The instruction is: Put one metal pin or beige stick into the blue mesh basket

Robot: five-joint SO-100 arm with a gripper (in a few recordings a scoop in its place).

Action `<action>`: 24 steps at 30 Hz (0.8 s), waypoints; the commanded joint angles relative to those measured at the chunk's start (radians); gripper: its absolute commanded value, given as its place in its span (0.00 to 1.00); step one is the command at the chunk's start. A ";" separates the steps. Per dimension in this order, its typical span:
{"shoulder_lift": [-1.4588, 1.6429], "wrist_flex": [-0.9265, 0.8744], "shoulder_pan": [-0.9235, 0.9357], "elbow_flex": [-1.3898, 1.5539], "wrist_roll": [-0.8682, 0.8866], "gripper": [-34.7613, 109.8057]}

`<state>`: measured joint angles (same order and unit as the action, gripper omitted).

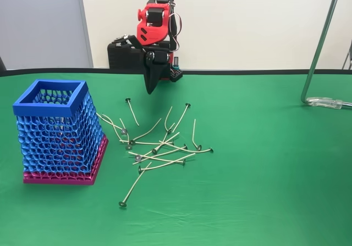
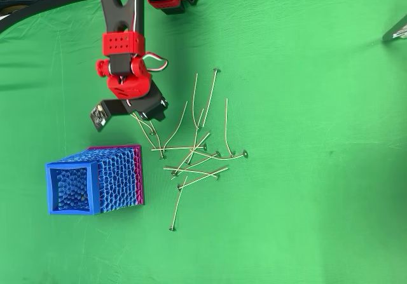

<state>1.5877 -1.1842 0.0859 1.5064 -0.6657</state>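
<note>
- Task not started as far as I can judge: thin pale beige pins with tiny dark round heads lie in a loose, crossing pile on the green cloth-covered table (image 1: pixel 264 147), none in my grip.
- Tall square blue honeycomb-mesh basket (image 1: pixel 50 105) with solid rim and magenta base stands upright, left of the pile in the fixed view; inside is hard to read through the mesh (can't tell if any pin is in there).
- My red-and-black two-finger gripper (image 1: pixel 150 86) hangs above the far edge of the pile, pointing down, holding nothing; fingers look pressed together to a point, but I cannot tell for sure.
- Nearest target: the lone beige pin (image 1: pixel 132 111) at the pile's far-left side, just below and slightly left of my tip in the fixed view, not touching.
- In the overhead view my gripper (image 2: pixel 143 109) sits up and to the right of the basket (image 2: pixel 73 169), pins close beside.
- Left to do: descend, pinch one pin, carry to basket, release.
</note>
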 commanded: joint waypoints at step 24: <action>-0.278 -0.123 -0.161 -0.291 -0.077 0.25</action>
<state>1.3070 -1.2885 -0.0660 1.2640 -0.7563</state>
